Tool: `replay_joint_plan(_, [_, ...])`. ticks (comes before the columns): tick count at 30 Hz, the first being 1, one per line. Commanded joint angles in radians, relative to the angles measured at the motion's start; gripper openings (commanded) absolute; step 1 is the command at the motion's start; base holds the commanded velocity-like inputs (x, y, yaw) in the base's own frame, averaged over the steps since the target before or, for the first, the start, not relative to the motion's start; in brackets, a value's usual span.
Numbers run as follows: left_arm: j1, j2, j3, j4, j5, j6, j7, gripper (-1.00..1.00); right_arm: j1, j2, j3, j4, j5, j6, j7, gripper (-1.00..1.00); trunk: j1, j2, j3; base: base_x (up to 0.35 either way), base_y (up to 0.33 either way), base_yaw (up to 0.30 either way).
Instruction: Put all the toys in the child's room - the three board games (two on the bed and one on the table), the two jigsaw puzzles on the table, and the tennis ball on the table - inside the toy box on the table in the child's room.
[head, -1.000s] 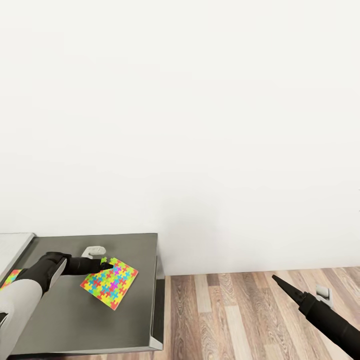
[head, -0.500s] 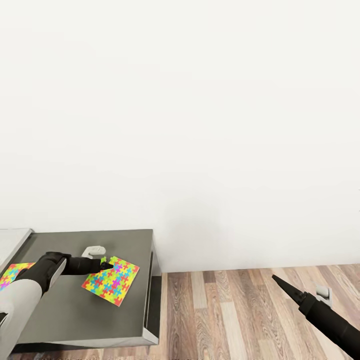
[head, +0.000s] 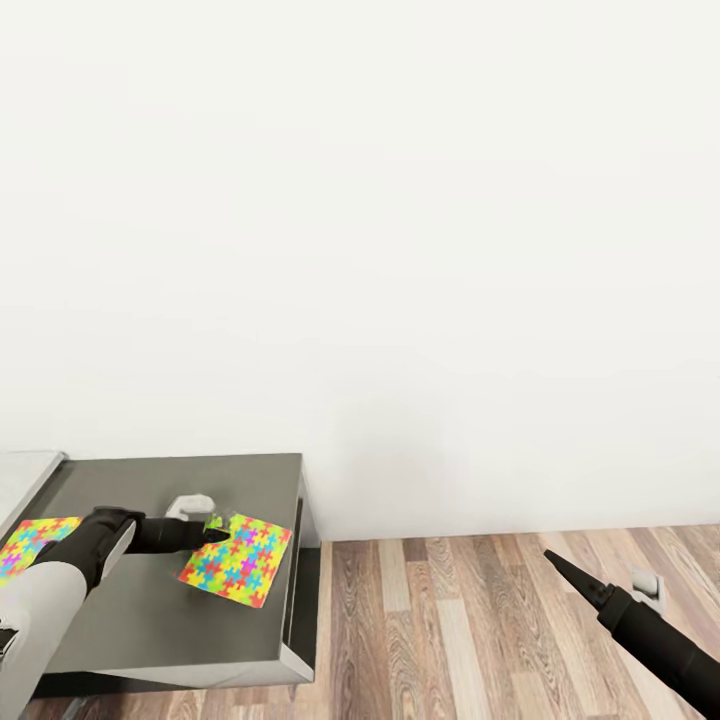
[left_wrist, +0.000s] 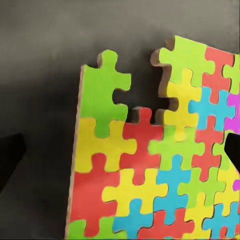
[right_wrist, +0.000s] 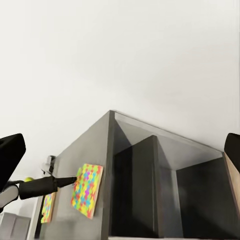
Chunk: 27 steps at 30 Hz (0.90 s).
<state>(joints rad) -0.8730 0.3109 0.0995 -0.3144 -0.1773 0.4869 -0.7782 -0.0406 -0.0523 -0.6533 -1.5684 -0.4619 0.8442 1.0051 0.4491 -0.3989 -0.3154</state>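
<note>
Multicoloured jigsaw puzzle at left hand.

Hidden/cropped bits
Second multicoloured flat jigsaw puzzle cut by head view's left edge & partly behind left arm; small yellow-green ball too tiny to ID; black left gripper tips' state unclear.

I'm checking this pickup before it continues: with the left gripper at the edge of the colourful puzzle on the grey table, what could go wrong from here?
1. The jigsaw puzzle lies flat on the table, and the left gripper sits at its far corner; the thin board may slide instead of being gripped.
2. It lies close to the table's right edge, so a push that way could tip it onto the wooden floor.
3. The notched edge might snag a fingertip.
</note>
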Motion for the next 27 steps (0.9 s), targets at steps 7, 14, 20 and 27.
replay_joint_plan(7, [0.023,-0.020,0.005,-0.026,-0.005,0.002,-0.044,1.00,-0.001,-0.006,0.000,0.001,-0.003,0.004,0.001,1.00,0.001,-0.001,-0.002,0.000,0.000,0.000])
replay_joint_plan(14, [0.030,-0.047,0.005,-0.041,-0.009,0.001,-0.068,1.00,-0.001,-0.016,0.000,0.002,-0.010,0.004,0.001,1.00,0.001,-0.001,-0.002,0.000,0.000,0.000])
replay_joint_plan(20, [0.030,-0.055,0.005,-0.044,-0.009,0.002,-0.070,1.00,-0.001,-0.017,0.000,0.002,-0.011,0.004,0.001,1.00,0.001,-0.001,-0.002,0.000,0.000,0.000])
replay_joint_plan(27, [0.031,-0.055,0.005,-0.043,-0.004,0.001,-0.071,1.00,-0.001,-0.017,0.000,0.002,-0.012,0.004,0.001,1.00,0.001,-0.001,-0.002,0.000,0.000,0.000])
